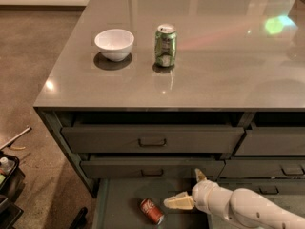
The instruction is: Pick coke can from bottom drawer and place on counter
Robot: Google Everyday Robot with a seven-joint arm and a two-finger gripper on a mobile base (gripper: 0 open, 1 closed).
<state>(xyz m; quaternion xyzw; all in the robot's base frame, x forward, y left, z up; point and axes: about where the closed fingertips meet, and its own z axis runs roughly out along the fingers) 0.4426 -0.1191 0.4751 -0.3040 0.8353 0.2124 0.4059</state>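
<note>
The coke can point(151, 211) lies on its side on the floor of the open bottom drawer point(119, 199), near the middle of the visible part. My gripper point(182, 188) is open, low over the drawer just right of the can; one cream finger point(178, 202) points left at the can without touching it, and the other points up. The white arm comes in from the lower right. The counter point(214, 75) spreads above the drawers.
A white bowl point(114, 44) and a green can point(165, 45) stand on the counter's left half. Two closed drawers with handles point(152, 141) sit above the open one. A dark bin point(7, 185) stands on the floor at the left.
</note>
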